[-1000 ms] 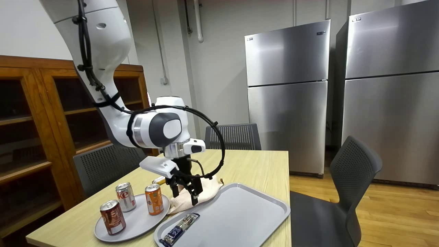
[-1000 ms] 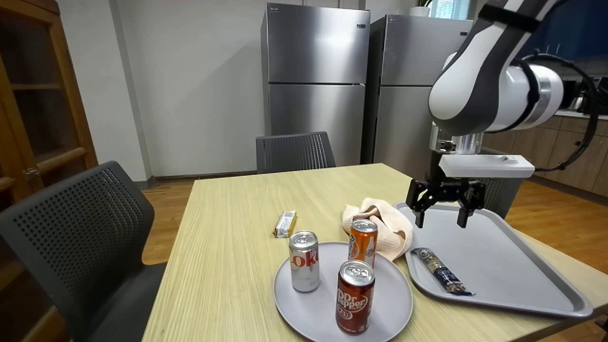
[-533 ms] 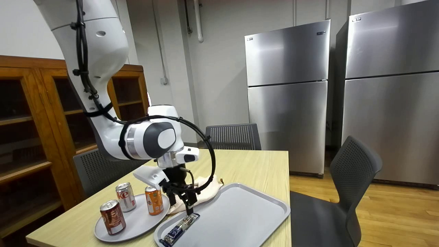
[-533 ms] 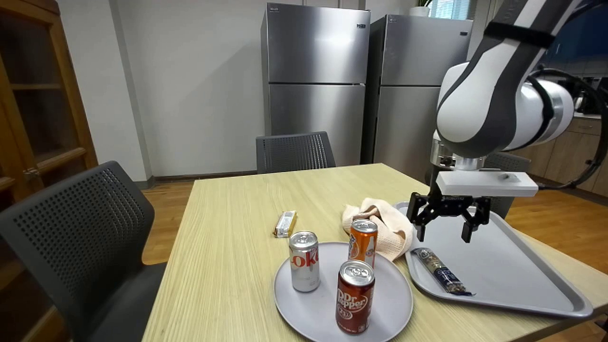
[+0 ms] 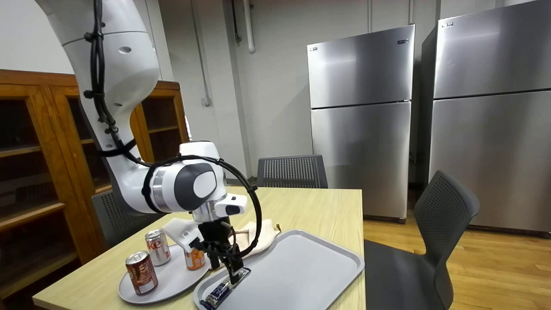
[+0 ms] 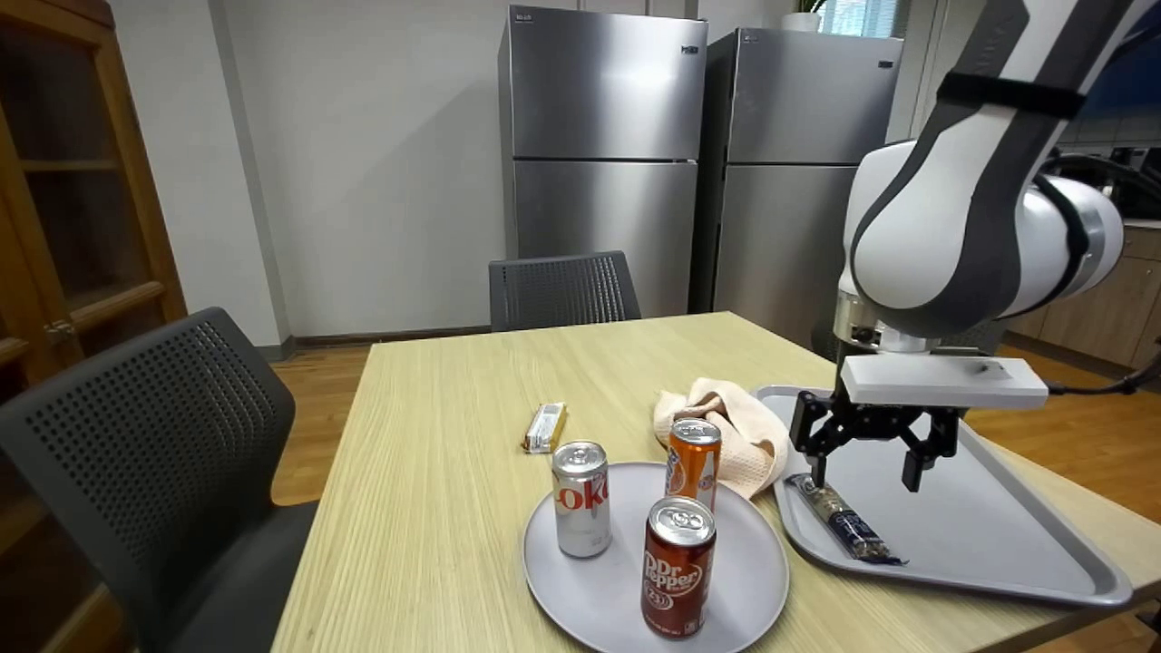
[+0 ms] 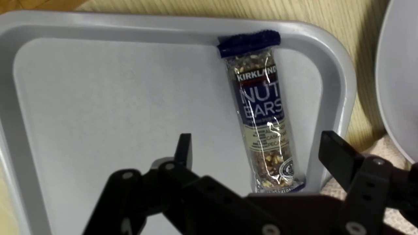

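Two jaws, spread and empty, hang over the grey tray (image 5: 297,267) in both exterior views, near the nut bar (image 6: 848,522) lying in it. In the wrist view the bar slants slightly between them; squaring to it should even a pinch.

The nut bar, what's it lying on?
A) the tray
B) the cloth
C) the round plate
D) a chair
A: the wrist view shows the nut bar on the tray, with grey tray floor on either side of it.
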